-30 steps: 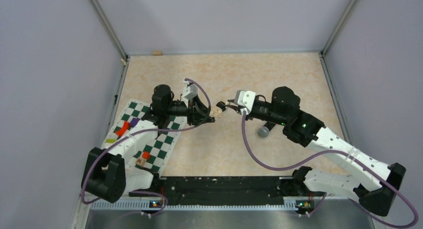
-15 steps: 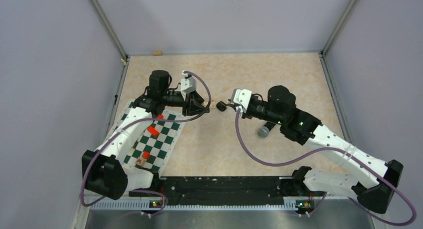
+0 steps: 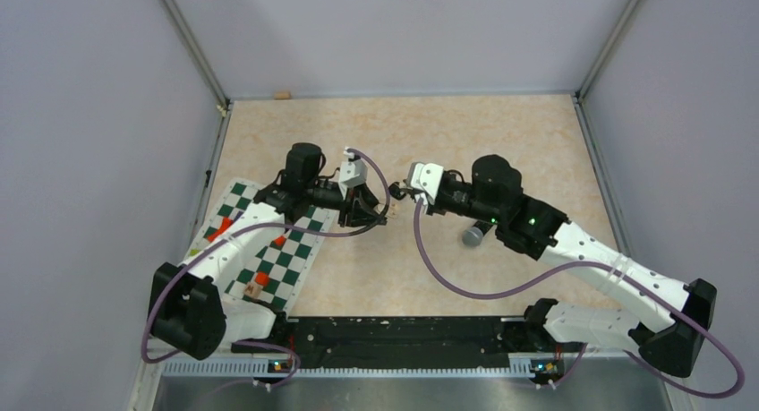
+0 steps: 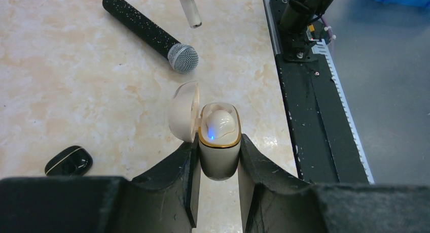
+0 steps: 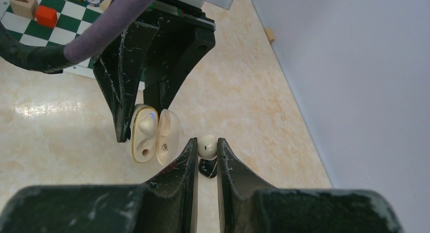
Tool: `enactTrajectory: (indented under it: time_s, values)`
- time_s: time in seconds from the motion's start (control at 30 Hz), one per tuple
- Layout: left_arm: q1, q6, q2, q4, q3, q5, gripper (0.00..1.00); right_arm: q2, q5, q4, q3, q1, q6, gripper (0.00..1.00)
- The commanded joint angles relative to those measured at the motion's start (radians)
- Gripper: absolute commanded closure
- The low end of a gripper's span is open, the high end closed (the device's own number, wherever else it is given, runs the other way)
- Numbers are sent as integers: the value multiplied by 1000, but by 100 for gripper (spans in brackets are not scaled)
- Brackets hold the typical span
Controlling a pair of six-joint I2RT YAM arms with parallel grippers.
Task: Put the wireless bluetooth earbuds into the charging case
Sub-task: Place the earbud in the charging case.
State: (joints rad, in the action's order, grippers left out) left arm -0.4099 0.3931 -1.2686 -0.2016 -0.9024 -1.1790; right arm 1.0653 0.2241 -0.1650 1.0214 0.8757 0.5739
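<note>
In the left wrist view my left gripper (image 4: 218,144) is shut on the cream charging case (image 4: 219,141), gold-rimmed, lid (image 4: 183,111) swung open. One white earbud (image 4: 221,124) sits in it beside a blue light. The right wrist view shows the case (image 5: 145,134) with a second socket empty. My right gripper (image 5: 207,141) is shut on another white earbud (image 5: 207,146), just right of the open lid and higher than it. That earbud's stem (image 4: 190,12) hangs at the top of the left wrist view. From above, both grippers (image 3: 374,209) (image 3: 400,192) meet over mid-table.
A black microphone (image 4: 149,32) lies on the table beyond the case, also under the right arm (image 3: 474,234). A black oval case (image 4: 68,161) lies on the table below the held earbud (image 5: 208,168). A green checkered mat (image 3: 286,259) with small blocks lies left.
The left gripper swung away toward the back and came forward again with the case. The right gripper crept left with its earbud, closing the gap to the open case.
</note>
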Motion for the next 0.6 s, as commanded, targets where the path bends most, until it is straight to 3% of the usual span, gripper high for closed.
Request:
enactTrajectory:
  time_s: [0.0,0.33,0.57]
  values:
    - [-1,-103,35,173,33,-38,96,-32,21,69,-22,15,-3,96]
    - [2,-272,44,383,94,-51,96,-48,102,110,-92,19,-2,96]
    - [4,-226,68,395,125,-69,96,-30,74,150,-124,37,25,96]
